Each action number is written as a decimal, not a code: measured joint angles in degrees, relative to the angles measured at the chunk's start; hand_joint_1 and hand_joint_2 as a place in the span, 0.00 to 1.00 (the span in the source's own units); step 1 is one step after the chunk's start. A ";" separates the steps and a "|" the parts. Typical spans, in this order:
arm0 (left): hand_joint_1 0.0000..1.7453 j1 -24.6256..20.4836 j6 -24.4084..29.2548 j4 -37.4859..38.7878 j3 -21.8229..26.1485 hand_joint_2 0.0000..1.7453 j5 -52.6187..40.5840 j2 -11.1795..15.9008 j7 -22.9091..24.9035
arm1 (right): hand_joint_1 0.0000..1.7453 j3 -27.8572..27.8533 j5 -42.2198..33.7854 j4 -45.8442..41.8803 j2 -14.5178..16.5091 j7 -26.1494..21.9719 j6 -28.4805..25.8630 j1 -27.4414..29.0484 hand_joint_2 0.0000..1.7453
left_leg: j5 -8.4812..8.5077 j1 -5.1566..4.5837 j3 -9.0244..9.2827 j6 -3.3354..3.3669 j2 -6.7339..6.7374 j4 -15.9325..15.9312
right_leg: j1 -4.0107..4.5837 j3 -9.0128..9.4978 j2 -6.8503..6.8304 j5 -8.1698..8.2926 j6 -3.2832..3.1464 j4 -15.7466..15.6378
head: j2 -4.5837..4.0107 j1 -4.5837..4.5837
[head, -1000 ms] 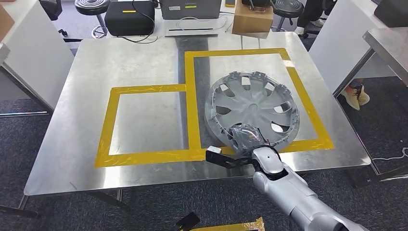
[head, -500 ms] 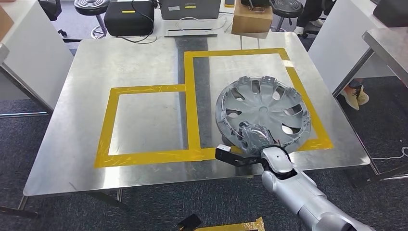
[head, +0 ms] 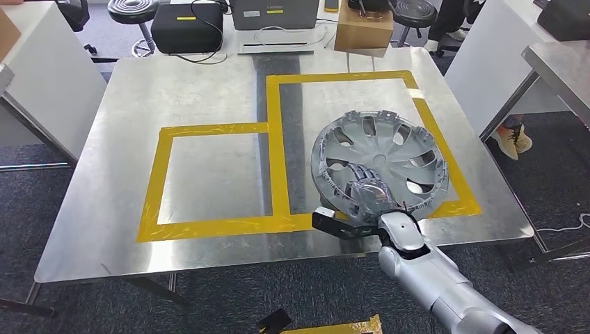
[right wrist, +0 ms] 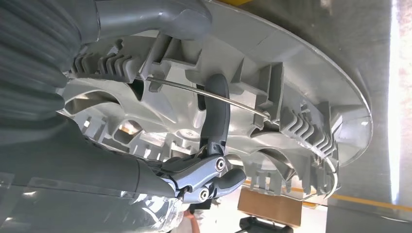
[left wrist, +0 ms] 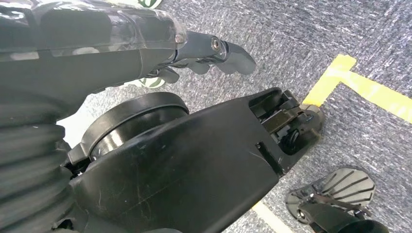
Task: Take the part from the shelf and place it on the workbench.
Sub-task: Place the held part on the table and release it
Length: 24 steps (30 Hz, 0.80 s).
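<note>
The right hand (head: 367, 193) is letting go of the hubcap (head: 379, 161) at its near rim: in the right wrist view a dark finger (right wrist: 216, 109) stretches out past the wire ring (right wrist: 209, 94) on the ribbed back, with the grey thumb (right wrist: 160, 17) over the rim. The hubcap sits just beyond the hand, lying flat, inside the larger yellow tape square (head: 278, 146) on the steel workbench (head: 202, 90). The tape line runs directly under the wrist, and the hubcap's near rim lies over it.

Left of the hand is a smaller taped square (head: 163, 167) sharing one side with the larger. Well beyond the hand, at the table's far edge, a cardboard box (head: 363, 29) stands, with a black case (head: 186, 26) and a grey device (head: 275, 12) behind the table. Off to the right a sneakered foot (head: 516, 136) shows under another table (head: 560, 59). "Lenovo" can be read on the grey device.

The left hand (left wrist: 145, 48) hangs over grey carpet (left wrist: 311, 29) with yellow floor tape (left wrist: 359, 85), fingers loosely curled on nothing.
</note>
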 joint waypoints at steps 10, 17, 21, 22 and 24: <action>0.00 0.04 0.47 0.00 0.00 1.00 -0.06 -0.31 0.00 | 0.00 -0.72 -4.58 -0.37 0.02 -1.98 -5.71 0.99 1.00 | 0.01 0.00 -0.02 0.01 0.17 0.00 | 0.00 0.05 0.00 0.00 0.00 0.02 | 0.00 0.00; 0.00 0.90 3.58 0.01 0.02 1.00 1.89 -0.43 0.00 | 0.00 -8.87 -43.58 -13.27 3.36 -20.54 -14.88 5.55 1.00 | -0.07 0.02 0.14 0.02 1.26 -0.06 | 0.10 0.02 0.51 0.00 -0.01 0.04 | 0.00 -0.01; 0.00 1.70 5.36 0.02 0.13 1.00 3.34 -0.52 0.10 | 0.00 -11.63 -57.24 -31.33 5.22 -24.47 -12.30 12.56 1.00 | -0.10 0.05 0.14 -0.02 1.17 -0.14 | 0.13 -0.13 0.54 -0.04 -0.06 0.03 | 0.00 -0.01; 0.00 1.84 5.51 0.02 0.14 1.00 3.46 -0.52 0.15 | 0.00 -12.09 -58.05 -35.54 5.30 -24.84 -12.16 13.93 1.00 | -0.10 0.06 0.13 -0.02 1.07 -0.15 | 0.13 -0.15 0.53 -0.05 -0.07 0.02 | 0.00 -0.01; 0.00 1.96 5.66 0.02 0.16 1.00 3.55 -0.51 0.16 | 0.00 -13.18 -58.97 -42.57 5.15 -25.36 -11.95 15.92 1.00 | -0.10 0.09 0.11 -0.02 0.87 -0.16 | 0.12 -0.15 0.52 -0.08 -0.09 0.02 | 0.00 -0.01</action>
